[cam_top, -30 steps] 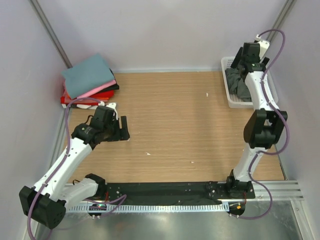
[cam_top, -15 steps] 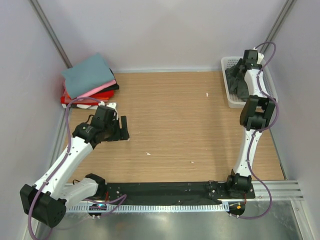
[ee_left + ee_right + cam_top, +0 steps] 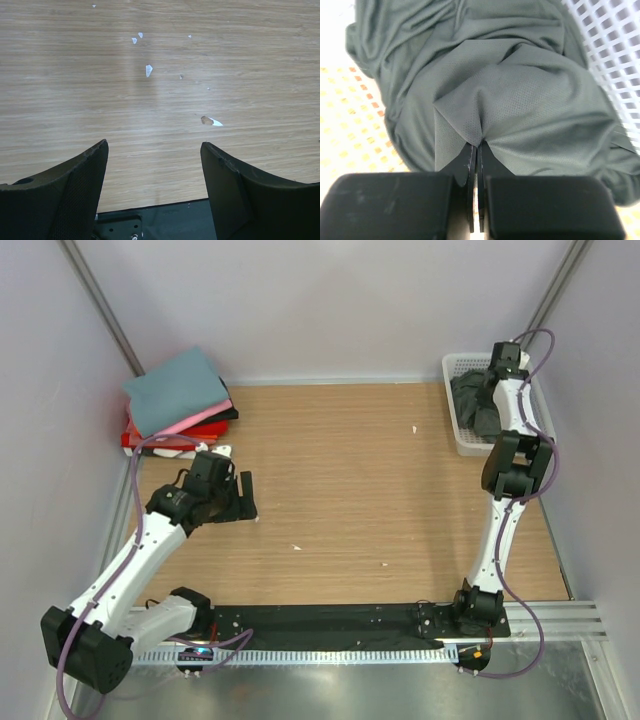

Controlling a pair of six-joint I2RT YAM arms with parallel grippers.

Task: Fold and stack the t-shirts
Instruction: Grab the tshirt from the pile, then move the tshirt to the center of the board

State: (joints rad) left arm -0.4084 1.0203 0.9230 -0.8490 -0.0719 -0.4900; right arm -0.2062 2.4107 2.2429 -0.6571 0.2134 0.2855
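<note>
A crumpled dark grey-green t-shirt point(image 3: 520, 90) lies in the white lattice basket point(image 3: 461, 435) at the back right. My right gripper point(image 3: 478, 146) is down in the basket, shut on a pinched fold of that shirt point(image 3: 474, 405). At the back left sits a stack of folded t-shirts point(image 3: 175, 390): teal-blue on top, then pink, black and red. My left gripper point(image 3: 154, 150) hovers open over bare wood at the left of the table point(image 3: 245, 498), nothing between its fingers.
The wooden table point(image 3: 350, 480) has small white specks point(image 3: 148, 70) scattered on it. Grey walls close in on the left, back and right. A black base rail point(image 3: 330, 625) runs along the near edge.
My right arm has reached further into the basket and its jaws have closed on the grey-green shirt. The left arm has stayed put.
</note>
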